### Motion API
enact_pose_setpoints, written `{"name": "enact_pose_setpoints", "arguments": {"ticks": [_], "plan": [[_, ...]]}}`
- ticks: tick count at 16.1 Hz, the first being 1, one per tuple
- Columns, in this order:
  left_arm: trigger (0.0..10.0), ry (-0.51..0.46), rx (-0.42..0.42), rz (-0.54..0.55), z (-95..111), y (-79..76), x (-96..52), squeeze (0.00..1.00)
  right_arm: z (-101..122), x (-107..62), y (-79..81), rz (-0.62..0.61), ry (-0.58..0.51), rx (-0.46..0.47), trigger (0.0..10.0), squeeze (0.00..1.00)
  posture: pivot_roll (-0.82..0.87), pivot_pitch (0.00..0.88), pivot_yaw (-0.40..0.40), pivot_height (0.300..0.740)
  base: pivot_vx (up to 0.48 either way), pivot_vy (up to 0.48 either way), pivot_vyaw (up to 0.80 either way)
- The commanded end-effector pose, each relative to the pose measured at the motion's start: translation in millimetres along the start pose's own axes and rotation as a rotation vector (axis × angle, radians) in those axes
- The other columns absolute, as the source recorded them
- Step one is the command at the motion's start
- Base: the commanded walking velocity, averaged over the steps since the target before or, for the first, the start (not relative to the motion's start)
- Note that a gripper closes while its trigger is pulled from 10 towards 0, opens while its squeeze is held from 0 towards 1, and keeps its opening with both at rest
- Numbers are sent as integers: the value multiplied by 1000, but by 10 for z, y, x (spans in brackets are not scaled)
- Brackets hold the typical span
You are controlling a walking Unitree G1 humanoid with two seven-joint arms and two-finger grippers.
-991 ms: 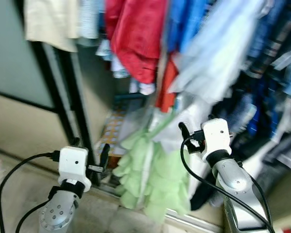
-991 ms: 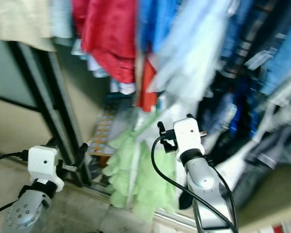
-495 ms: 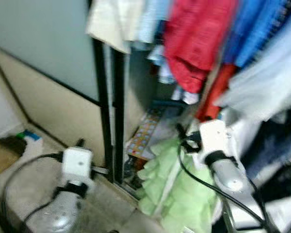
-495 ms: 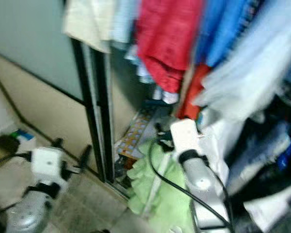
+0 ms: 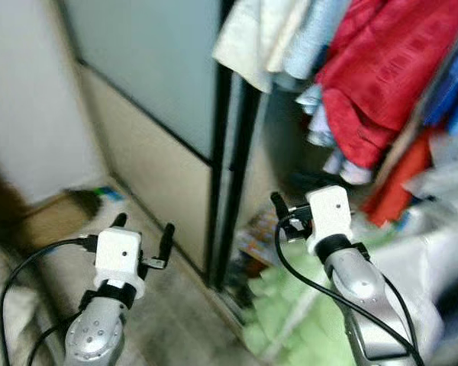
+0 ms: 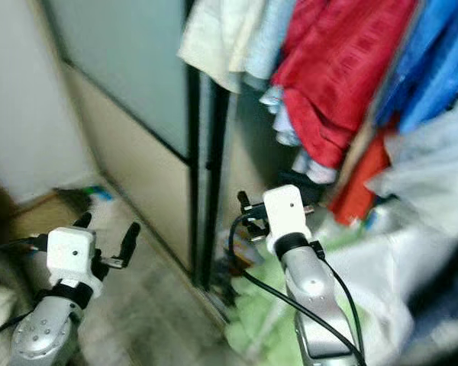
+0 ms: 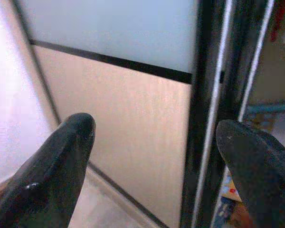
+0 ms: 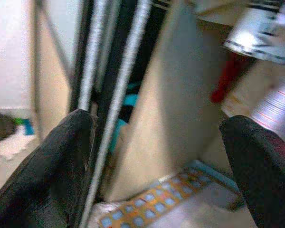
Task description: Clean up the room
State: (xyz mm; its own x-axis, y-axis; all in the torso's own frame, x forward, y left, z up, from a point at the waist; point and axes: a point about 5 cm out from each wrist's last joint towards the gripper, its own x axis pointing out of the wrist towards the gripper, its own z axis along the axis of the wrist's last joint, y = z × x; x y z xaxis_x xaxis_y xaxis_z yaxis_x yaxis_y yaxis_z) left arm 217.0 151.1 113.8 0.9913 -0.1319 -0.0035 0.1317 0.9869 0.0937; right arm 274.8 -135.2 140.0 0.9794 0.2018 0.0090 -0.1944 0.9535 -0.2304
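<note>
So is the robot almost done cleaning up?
Not nearly. Nothing looks tidied yet. Both the left gripper and right gripper are open and hold nothing, raised before the wardrobe's sliding door. A light green cloth lies heaped at the wardrobe's foot, under the red garment.

Two grippers: the left gripper (image 5: 143, 226) and the right gripper (image 8: 156, 156), each with two black fingers set apart. Ahead of the left one, one sliding door (image 5: 149, 99); above the right one, one red garment (image 5: 382, 69); below it, one green cloth (image 5: 301, 320)
</note>
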Motion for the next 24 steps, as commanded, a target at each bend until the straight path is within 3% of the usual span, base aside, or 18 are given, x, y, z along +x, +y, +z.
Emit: {"name": "enact_pose_setpoints", "arguments": {"ticks": [1, 8, 13, 16, 20, 24], "plan": [[10000, 1, 5, -1, -7, -18, 2, 0, 2, 8, -22, -12, -2, 4, 10000, 0, 115, 0, -86, 740, 0, 0, 800], [10000, -32, 49, 44, 14, -2, 73, 0, 19, 91, 13, -14, -28, 30, 10000, 0, 132, 0, -64, 740, 0, 0, 800], [10000, -34, 89, -64, 46, 67, 203, 0, 78, 264, 128, -70, -84, 77, 10000, 0, 164, 0, 10, 740, 0, 0, 338], [10000, -45, 103, -120, 99, 141, 243, 0, 46, 258, 47, -132, -83, 71, 10000, 0, 148, 0, 29, 740, 0, 0, 0], [10000, -57, 70, -93, 63, 64, 237, 0, -31, 244, 8, -118, -62, 66, 10000, 0, 144, 0, -17, 740, 0, 0, 0], [10000, -64, 42, -11, 70, 124, 141, 0, -3, 237, 12, -82, -66, 67, 10000, 0, 151, 0, -61, 740, 0, 0, 0]]}}
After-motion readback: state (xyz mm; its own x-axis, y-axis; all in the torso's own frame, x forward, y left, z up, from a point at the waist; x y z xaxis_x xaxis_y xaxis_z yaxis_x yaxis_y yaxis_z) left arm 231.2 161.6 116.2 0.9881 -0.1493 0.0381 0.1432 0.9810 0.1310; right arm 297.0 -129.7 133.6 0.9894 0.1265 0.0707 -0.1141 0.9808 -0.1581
